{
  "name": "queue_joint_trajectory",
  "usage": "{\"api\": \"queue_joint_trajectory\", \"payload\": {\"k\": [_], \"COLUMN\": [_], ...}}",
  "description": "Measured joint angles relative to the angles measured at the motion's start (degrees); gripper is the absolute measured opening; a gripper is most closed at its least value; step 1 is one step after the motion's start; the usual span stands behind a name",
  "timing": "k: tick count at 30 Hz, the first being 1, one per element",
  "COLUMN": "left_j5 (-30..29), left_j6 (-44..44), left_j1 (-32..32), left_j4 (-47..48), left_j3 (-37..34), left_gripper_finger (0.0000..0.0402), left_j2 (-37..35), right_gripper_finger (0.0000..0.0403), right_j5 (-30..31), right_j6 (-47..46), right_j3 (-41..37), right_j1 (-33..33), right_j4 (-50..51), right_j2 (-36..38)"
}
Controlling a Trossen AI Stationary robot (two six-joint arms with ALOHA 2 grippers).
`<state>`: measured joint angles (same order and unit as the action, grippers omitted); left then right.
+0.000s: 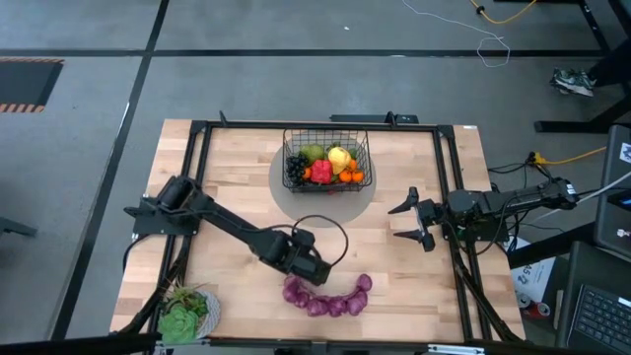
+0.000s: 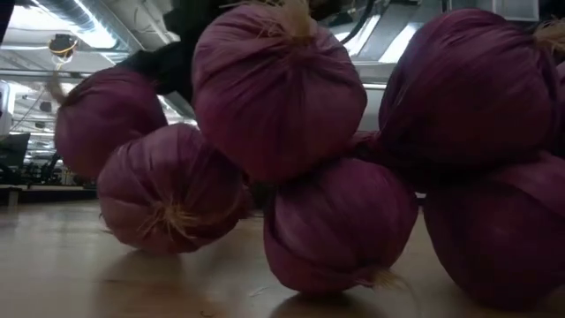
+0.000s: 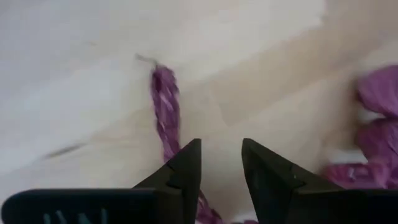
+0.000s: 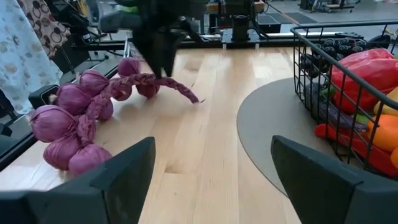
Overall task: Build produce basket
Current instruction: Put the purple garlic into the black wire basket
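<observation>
Left gripper (image 1: 317, 268) low over near-centre table, fingers (image 3: 186, 168) slightly parted astride braided tail of purple string (image 1: 330, 298), not clamped on it. Bulbs lie just right and nearer, on table (image 1: 237, 187). Basket (image 1: 327, 158) far centre, holding produce (image 1: 330, 166). Right gripper (image 1: 411, 219) at right, wide open, empty.

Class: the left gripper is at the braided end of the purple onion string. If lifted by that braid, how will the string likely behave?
Probably floppy: the braid already curves along the table. The onion string would likely dangle and swing under the left gripper, since its bulbs hang off one cord. The round bulbs may roll when set down.
</observation>
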<state>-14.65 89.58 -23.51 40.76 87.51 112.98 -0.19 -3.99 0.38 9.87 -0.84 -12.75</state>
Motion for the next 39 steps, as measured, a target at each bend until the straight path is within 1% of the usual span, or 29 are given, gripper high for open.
{"api": "queue_joint_trajectory", "payload": {"k": [4,7,11,18,22,28,36,39], "left_j5": [3.4,5.6,6.6,8.1,7.7,7.0,7.2,5.7], "left_j6": [0.2,1.9,5.1,9.3,12.0,12.3,12.0,11.9], "left_j1": [0.8,0.7,0.0,-2.5,-3.6,-4.1,-4.0,-3.9], "left_j4": [1.9,4.5,8.3,6.6,6.6,5.0,2.3,1.8], "left_j3": [0.7,0.6,0.6,0.6,0.6,0.6,0.6,0.6], "left_gripper_finger": [0.0110,0.0110,0.0110,0.0110,0.0110,0.0110,0.0110,0.0110], "left_j2": [-0.2,-0.2,-0.2,-0.2,-0.2,-0.1,3.0,4.1], "right_gripper_finger": [0.0322,0.0322,0.0322,0.0322,0.0322,0.0322,0.0322,0.0322], "right_j5": [0.0,0.0,0.0,0.0,0.0,0.0,0.0,0.0], "right_j6": [0.0,-0.2,-0.2,-0.1,-0.1,0.0,0.0,0.0], "right_j3": [0.0,0.0,0.0,0.0,0.0,0.0,0.0,0.0], "right_j1": [0.0,0.0,0.0,0.0,0.0,0.0,0.0,0.0], "right_j4": [0.0,0.0,0.0,0.0,0.0,0.0,0.0,0.0], "right_j2": [-0.2,-0.5,-1.2,-1.8,-1.8,-1.8,-1.8,-1.8]}}
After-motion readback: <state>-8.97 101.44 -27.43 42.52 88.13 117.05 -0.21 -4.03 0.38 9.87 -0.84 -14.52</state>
